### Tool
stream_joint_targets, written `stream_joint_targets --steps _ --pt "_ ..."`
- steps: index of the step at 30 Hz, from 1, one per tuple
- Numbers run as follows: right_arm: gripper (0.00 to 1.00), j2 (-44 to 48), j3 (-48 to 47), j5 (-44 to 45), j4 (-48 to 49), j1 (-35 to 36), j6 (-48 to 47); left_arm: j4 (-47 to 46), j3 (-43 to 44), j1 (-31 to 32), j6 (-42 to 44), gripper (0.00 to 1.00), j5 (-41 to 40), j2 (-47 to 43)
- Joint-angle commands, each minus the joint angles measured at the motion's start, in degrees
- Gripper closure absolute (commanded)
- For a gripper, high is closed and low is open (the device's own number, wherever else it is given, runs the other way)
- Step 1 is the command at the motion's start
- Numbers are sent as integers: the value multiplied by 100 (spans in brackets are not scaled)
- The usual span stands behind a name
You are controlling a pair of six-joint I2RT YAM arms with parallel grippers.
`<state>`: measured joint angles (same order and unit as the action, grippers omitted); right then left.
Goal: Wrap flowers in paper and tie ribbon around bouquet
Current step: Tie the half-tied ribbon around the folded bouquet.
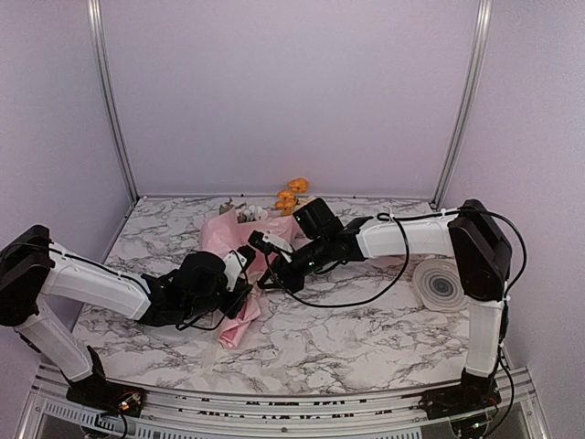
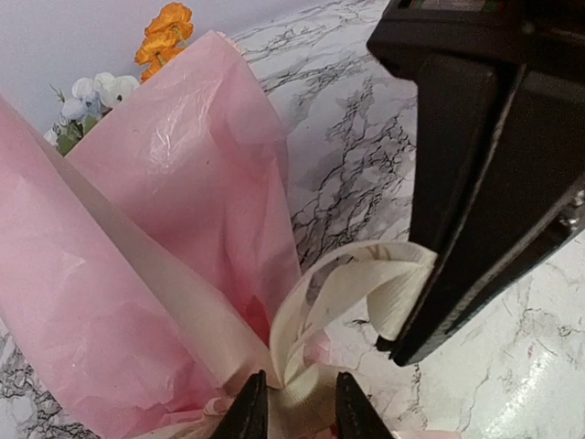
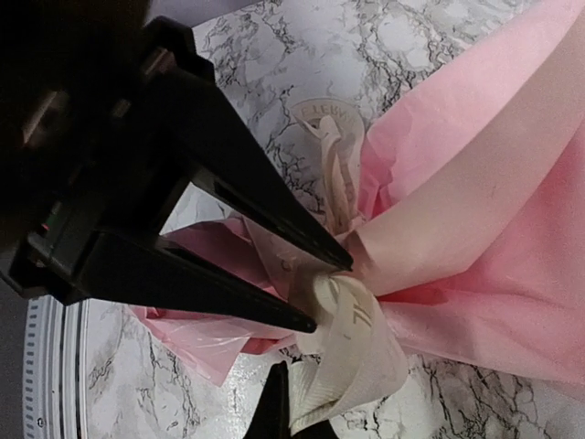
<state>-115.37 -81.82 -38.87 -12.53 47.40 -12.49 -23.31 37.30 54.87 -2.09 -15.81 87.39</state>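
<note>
The bouquet (image 1: 224,240) is lying on the marble table (image 1: 366,338) near the middle of the top view, its flower heads pointing toward 1 o'clock and its narrow tail toward 7 o'clock. The pink paper (image 2: 183,183) is wrapping around the stems and flaring open toward the blooms. In the left wrist view the flowers (image 2: 163,32) are peeking out at 11 o'clock, orange ones above the white.

The left gripper (image 2: 300,413) is reaching in from the 8 o'clock side of the table. Its two fingers are standing a narrow way apart, still closing around the gathered ribbon (image 2: 338,283), so it is not yet pinching the ribbon at the neck of the cone. The right gripper (image 2: 409,337) is coming in from 3 o'clock with its jaws closed on the far end of a ribbon loop. That loop is arching from 6 o'clock up toward 3 o'clock in the left wrist view.

In the right wrist view the left gripper's black fingers are entering from 9 o'clock, their tips sitting on either side of the ribbon bunch. A lettered ribbon tail is trailing over the marble toward 12 o'clock, and the paper is fanning out toward 3 o'clock.

A black cable (image 1: 366,297) is sagging under the right arm, and a round white disc with dark rings (image 1: 441,285) is lying at 3 o'clock, well apart from the bouquet
</note>
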Motion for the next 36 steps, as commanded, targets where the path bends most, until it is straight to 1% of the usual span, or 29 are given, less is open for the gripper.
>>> stream_joint_targets --steps 1,4,8,10,14,21,23,24,26,27,29,30,32,33,34,36 --pt "100 216 20 -184 226 -25 127 -262 167 9 35 79 -448 348" --pt "100 212 40 -149 253 -27 153 -265 -15 8 -112 89 -693 220" --pt "100 186 61 -235 304 -21 201 -505 -475 -5 -340 93 -767 -139" --pt "100 157 49 -281 313 -20 218 -652 -644 -18 -401 100 -729 -215" --pt "100 100 -26 -453 286 -20 238 -836 -875 -132 -618 100 -564 -246" --pt "100 32 -66 -575 354 5 345 -868 -1223 -239 -1008 100 -321 -487" --pt "100 -6 -111 -556 275 2 340 -809 -1292 -274 -1000 71 -54 -662" --pt "100 -17 -133 -537 251 6 331 -721 -1341 -280 -989 62 120 -831" --pt "100 -12 -143 -537 226 5 310 -397 -1435 -316 -1050 53 324 -1349" --pt "100 -12 -139 -545 225 6 302 -137 -1479 -356 -1122 50 363 -1627" --pt "100 -27 -149 -571 217 1 292 508 -1471 -515 -1276 48 453 -2212" --pt "100 -41 -162 -585 211 1 287 917 -1440 -621 -1448 50 425 -2407" --pt "100 -70 -203 -626 180 4 261 1912 -1361 -853 -1941 59 292 -2608" --pt "100 -99 -230 -646 163 0 246 2214 -1368 -928 -2184 64 241 -2616" --pt "100 -118 -260 -662 145 -8 233 2367 -1406 -949 -2328 66 331 -2576" --pt "100 -171 -322 -685 101 -12 218 2441 -1506 -951 -2411 65 839 -2403"
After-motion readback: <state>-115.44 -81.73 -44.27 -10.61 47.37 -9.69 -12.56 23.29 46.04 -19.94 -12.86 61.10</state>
